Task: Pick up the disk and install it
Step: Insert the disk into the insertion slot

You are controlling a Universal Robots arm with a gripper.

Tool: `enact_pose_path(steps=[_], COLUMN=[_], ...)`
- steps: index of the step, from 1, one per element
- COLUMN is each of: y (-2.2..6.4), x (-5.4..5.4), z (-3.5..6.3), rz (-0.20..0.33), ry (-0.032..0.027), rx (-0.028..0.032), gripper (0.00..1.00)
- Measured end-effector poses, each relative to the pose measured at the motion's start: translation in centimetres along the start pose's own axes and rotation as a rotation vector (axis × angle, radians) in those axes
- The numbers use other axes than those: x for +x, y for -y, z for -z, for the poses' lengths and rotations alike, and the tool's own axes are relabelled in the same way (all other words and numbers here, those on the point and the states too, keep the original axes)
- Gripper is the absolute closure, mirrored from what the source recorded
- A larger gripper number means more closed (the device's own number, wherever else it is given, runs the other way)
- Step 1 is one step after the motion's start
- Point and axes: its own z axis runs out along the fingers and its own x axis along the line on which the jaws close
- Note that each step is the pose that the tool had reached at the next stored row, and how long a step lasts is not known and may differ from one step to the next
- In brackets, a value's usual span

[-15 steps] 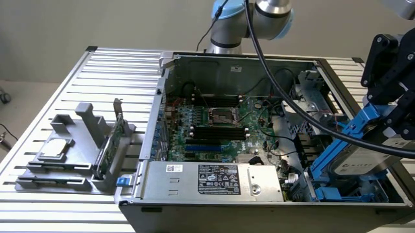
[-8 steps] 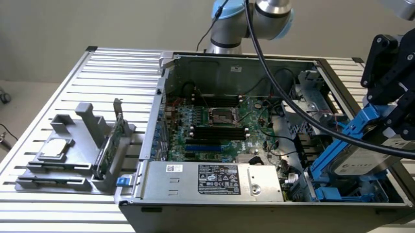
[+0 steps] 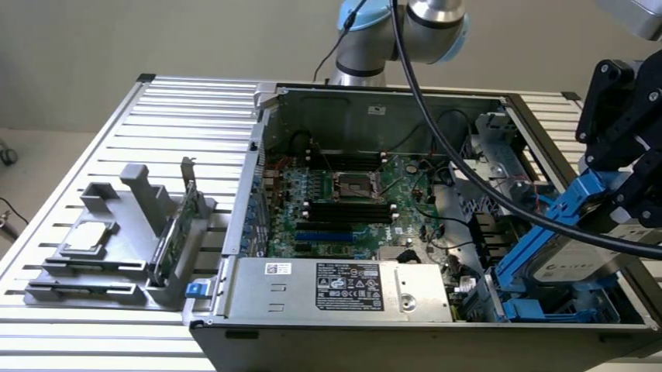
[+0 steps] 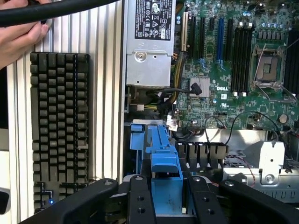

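- One black end effector (image 3: 618, 182) hangs over the open computer case (image 3: 373, 97) at the exterior view's right, pinching the disk (image 3: 571, 262) by its blue carrier rails.
- The disk sits directly below the end effector, tilted, its silver face turned toward the exterior camera. Its lower end reaches down to the blue brackets (image 3: 538, 311) of the drive bay.
- In the wrist view, the end effector (image 4: 168, 201) has its fingers (image 4: 140, 200) touching the disk's (image 4: 163, 156) blue carrier on both sides.
- The case lies on a slatted metal counter (image 3: 176, 116), with the motherboard (image 3: 342, 203) and the power supply (image 3: 342, 288) exposed.
- A grey rack (image 3: 114, 232) at the exterior view's left holds a small silver chip (image 3: 88, 235) and a green card (image 3: 170, 232).
- A keyboard (image 4: 58, 126) lies beside the case, and a person's hand (image 4: 18, 37) touches a black cable (image 4: 56, 9).
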Motion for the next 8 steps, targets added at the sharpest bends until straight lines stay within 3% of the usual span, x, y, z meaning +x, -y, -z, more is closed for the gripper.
enact_pose_path(steps=[8], y=[0.11], x=[0.04], z=[-0.26], rz=[-0.002], ry=[0.0002], rx=[0.0001], gripper=[0.67])
